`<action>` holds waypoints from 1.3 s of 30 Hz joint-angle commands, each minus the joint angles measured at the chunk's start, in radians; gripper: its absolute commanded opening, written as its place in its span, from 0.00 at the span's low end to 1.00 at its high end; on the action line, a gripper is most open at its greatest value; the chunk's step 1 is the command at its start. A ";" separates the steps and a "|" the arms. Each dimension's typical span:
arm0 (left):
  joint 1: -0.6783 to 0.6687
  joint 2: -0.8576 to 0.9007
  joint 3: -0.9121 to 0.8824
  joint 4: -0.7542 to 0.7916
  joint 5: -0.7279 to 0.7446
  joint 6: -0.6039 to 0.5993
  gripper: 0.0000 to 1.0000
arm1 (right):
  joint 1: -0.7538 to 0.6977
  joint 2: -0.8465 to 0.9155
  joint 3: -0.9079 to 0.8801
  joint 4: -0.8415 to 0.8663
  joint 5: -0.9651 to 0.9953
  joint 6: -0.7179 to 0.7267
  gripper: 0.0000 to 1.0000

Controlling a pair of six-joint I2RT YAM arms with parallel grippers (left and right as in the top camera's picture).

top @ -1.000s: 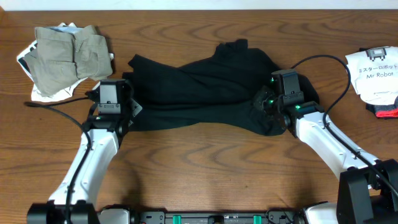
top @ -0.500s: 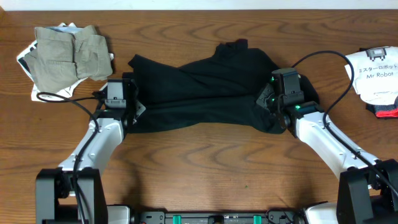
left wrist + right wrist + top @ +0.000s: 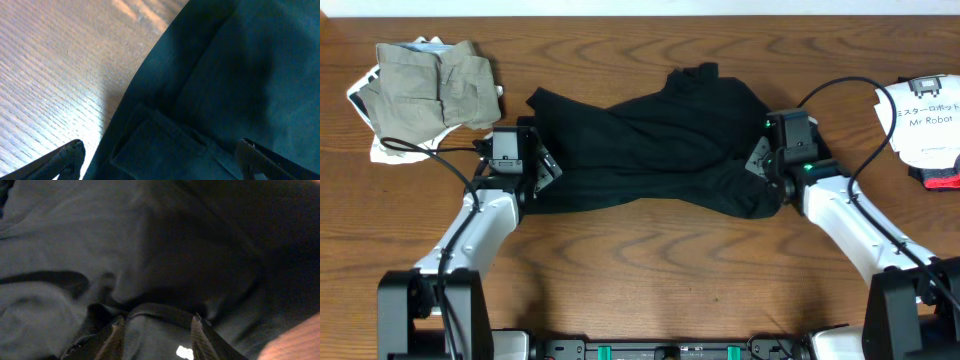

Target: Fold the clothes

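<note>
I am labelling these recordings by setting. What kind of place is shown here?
Probably a robot lab or test bench: two robot arms at a wooden table, a black shirt between them, more clothes at both sides.

The black shirt point(image 3: 235, 65) fills the right side and lower middle of the frame, lying on the table point(image 3: 60, 60), whose pale wood grain takes up the upper left and left. The cloth's edge runs on a slant from the top centre down to the lower left. At lower centre a folded band point(image 3: 160, 142) of the shirt, with a stitched hem, lies on top of the rest. The pincer point(image 3: 160, 150) is spread wide, its two dark fingertips point(image 3: 65, 156) at the lower left and lower right corners. The left one is over bare table just beside the cloth; the right one is over the shirt. Neither visibly presses on the fabric.
</note>
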State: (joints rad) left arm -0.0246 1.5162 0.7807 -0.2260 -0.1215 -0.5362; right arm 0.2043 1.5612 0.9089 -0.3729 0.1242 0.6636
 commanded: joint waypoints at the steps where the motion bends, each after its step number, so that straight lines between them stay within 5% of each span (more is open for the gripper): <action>1: 0.000 -0.091 0.018 0.003 -0.026 0.046 0.98 | -0.013 -0.064 0.092 -0.065 -0.027 -0.076 0.39; 8: 0.000 -0.270 0.018 -0.140 0.092 0.040 0.98 | 0.014 -0.138 0.157 -0.221 -0.278 -0.222 0.37; 14: 0.000 -0.246 0.017 -0.285 0.222 -0.010 0.97 | 0.081 -0.075 0.153 -0.240 -0.372 -0.223 0.23; 17: 0.000 -0.215 0.017 -0.317 0.272 -0.015 0.75 | 0.129 -0.026 0.153 -0.221 -0.380 -0.192 0.17; 22: -0.001 -0.190 0.017 -0.356 0.324 -0.069 0.20 | 0.205 0.059 0.153 -0.183 -0.379 -0.113 0.07; 25: 0.000 -0.186 0.017 -0.386 0.325 -0.096 0.06 | 0.227 0.100 0.153 -0.173 -0.378 -0.053 0.02; 39: 0.000 -0.048 0.017 -0.283 0.353 -0.241 0.06 | 0.232 0.139 0.153 -0.161 -0.391 -0.022 0.03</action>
State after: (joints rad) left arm -0.0246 1.4349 0.7860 -0.5331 0.2134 -0.7452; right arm 0.4271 1.6966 1.0607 -0.5308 -0.2569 0.6247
